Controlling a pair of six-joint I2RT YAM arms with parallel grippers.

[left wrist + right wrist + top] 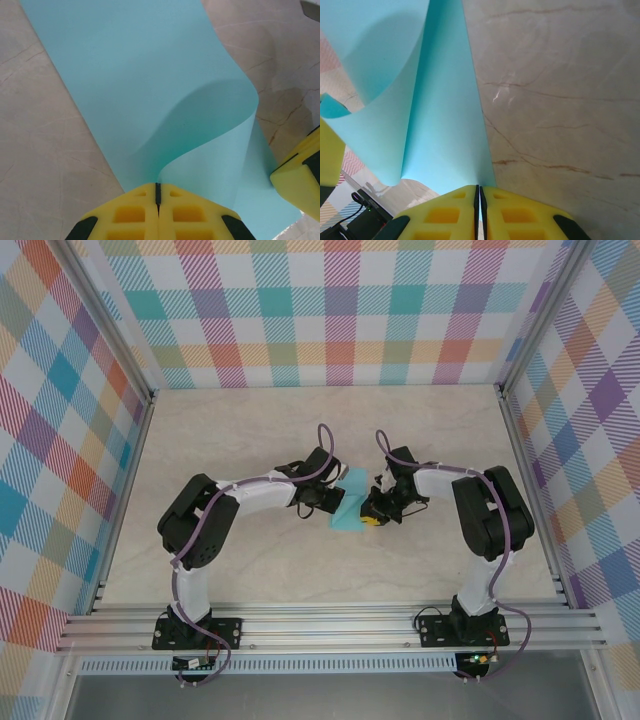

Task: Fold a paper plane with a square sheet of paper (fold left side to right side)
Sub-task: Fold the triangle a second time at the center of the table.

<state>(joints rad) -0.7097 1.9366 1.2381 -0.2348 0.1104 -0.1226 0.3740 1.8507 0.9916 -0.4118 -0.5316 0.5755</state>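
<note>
well, starting on the left, my left gripper [157, 199] is pinched shut on one edge of the square sheet of paper [135, 80], with only the thin turquoise paper between its yellow fingers [125, 216]. i hold it at the very edge because this is the side that must travel across to the right, and gripping there leaves the rest free to bend. from that pinch the paper rises and curls over in a soft, uncreased arch, while the far part lies flat on the pale marbled surface [40, 150]. i judge the arch is kept loose on purpose, so that no crease sets until the edges line up.

in the middle of the surface, between my two arms, the sheet sits partly lifted and partly lying down.

to the right, my right gripper [478, 196] is pressing down on the sheet, on its opposite edge and low near the surface. i read this as an anchor: it keeps the paper from sliding while the left side comes over, and it marks the edge the lifted one has to meet. the fold looks roughly half made, with the flattening not yet done.
</note>
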